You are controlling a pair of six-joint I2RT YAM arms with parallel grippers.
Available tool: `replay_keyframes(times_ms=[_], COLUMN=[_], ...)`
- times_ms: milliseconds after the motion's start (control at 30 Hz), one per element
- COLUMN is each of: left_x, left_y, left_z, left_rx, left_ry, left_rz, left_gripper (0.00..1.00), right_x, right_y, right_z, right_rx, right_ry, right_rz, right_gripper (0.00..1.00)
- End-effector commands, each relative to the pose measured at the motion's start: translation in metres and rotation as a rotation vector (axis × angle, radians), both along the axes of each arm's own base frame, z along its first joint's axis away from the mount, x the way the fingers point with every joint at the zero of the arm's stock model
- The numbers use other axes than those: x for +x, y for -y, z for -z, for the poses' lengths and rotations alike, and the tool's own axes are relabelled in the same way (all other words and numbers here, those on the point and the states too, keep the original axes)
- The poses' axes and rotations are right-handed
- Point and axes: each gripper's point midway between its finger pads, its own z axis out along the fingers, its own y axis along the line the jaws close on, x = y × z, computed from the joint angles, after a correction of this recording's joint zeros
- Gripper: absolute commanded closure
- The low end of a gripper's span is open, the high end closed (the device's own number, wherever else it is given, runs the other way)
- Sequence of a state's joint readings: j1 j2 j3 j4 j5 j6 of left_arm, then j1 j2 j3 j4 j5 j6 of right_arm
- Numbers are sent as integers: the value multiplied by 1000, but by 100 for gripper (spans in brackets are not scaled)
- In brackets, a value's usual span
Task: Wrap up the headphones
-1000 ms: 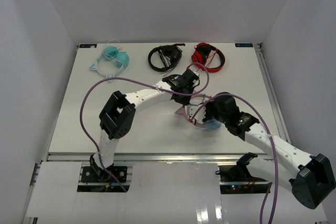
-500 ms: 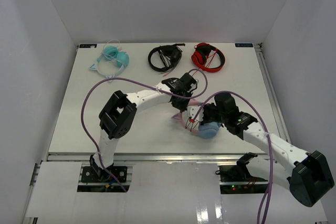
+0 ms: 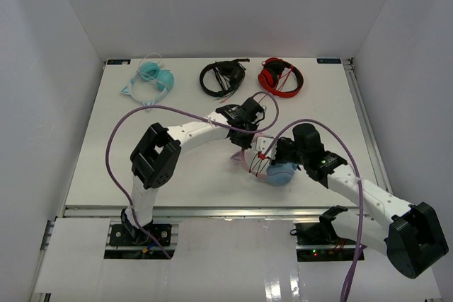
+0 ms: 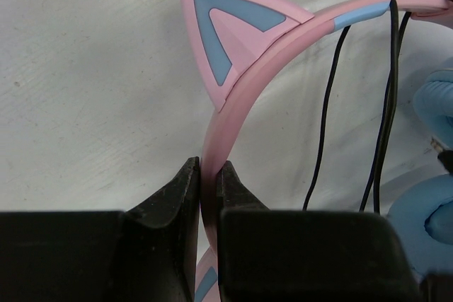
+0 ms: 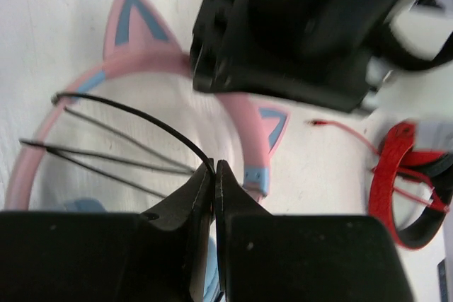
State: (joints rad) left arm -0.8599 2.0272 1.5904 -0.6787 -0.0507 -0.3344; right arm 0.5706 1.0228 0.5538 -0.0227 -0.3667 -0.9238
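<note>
Headphones pair a smooth curved pink band with thin black cable.

table: white | pink headphones: at left gripper | black headphones, red headphones: beyond it | teal headphones: beyond, far left

right tool gripping black cable, pink headphones

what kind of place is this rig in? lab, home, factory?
Most likely a lab data-collection cell: white table boxed in by plain white walls, left arm and right arm bolted at its near edge, a row of headphones along the far edge.
</note>
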Motion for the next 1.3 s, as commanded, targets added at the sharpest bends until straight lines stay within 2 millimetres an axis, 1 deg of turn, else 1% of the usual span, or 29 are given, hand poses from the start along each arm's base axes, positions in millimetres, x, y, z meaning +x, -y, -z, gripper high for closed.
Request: replay_keyframes(times_ms=[0,100,133,233,300,333,367,433,467,500,567,700,767,833,1000,1067,1167,1267], left_x=[14,19,20,21,21,21,21,22,24,25,27,32,34,35,34,34,35,38], left_y=[-5,-15,-19,-27,-29,-30,-33,-37,-40,-42,-48,-56,-60,-63,-65,-66,-71,-76], left_z=[-65,-71,-71,-72,-71,-70,-69,-66,-64,-63,-60,-58,-58,-57,-56,-56,-54,-53], left_rx=[-124,-129,-130,-135,-131,-129,-123,-115,-110,-105,-99,-92,-91,-88,-90,-85,-74,-70], left_ry=[106,119,119,119,118,117,117,115,113,111,106,106,106,105,97,95,93,91], left_rz=[-53,-80,-87,-100,-103,-105,-108,-118,-124,-129,-139,-157,-163,-165,-159,-157,-161,-170], left_gripper=[100,100,100,100,100,100,100,100,100,100,100,100,100,100,100,100,100,100], right_x=[10,16,18,23,25,26,28,29,29,28,33,34,37,39,49,50,49,42], right_y=[15,24,25,28,25,24,21,18,17,17,17,22,26,28,33,35,38,40], right_z=[0,-3,-4,-7,-13,-17,-27,-38,-45,-47,-64,-78,-82,-81,-62,-59,-61,-67], right_rx=[40,64,71,104,126,137,158,189,204,216,255,301,323,330,317,324,354,393], right_ry=[22,10,4,-37,-56,-65,-66,-83,-89,-101,-100,-140,-154,-169,-237,-263,-288,-311], right_rz=[83,137,149,190,200,200,200,192,189,189,195,209,225,239,302,314,309,270], right_gripper=[92,92,90,77,66,61,55,43,39,37,32,21,18,17,16,16,16,16])
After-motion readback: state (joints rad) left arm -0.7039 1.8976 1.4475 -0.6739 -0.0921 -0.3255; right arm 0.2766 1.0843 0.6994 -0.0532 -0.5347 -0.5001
